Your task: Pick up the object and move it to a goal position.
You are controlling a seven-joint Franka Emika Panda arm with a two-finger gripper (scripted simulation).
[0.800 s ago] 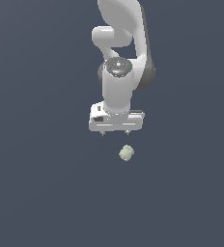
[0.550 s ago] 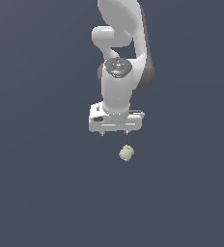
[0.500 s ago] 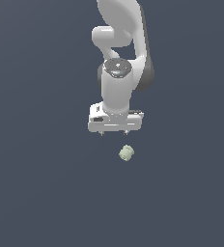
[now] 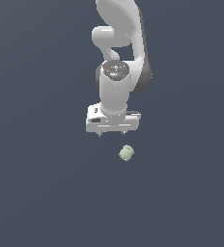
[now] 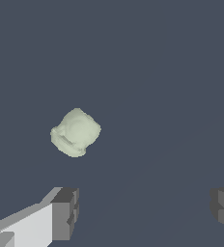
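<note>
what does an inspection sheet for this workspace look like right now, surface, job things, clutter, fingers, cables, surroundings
surface: flat, plain dark grey-blue ground, no marks or edges seen.
job's things: one small pale green lumpy blob lying on the ground, apart from the arm; no goal marker seen.
clutter: nothing seen.
grippers: white gripper points down, above the blob and a little toward the exterior view's left of it; fingers spread wide with nothing between them, and the blob is not between them in the wrist view.
cables: nothing seen.
surroundings: only the white arm against the same dark background; nothing else seen.
</note>
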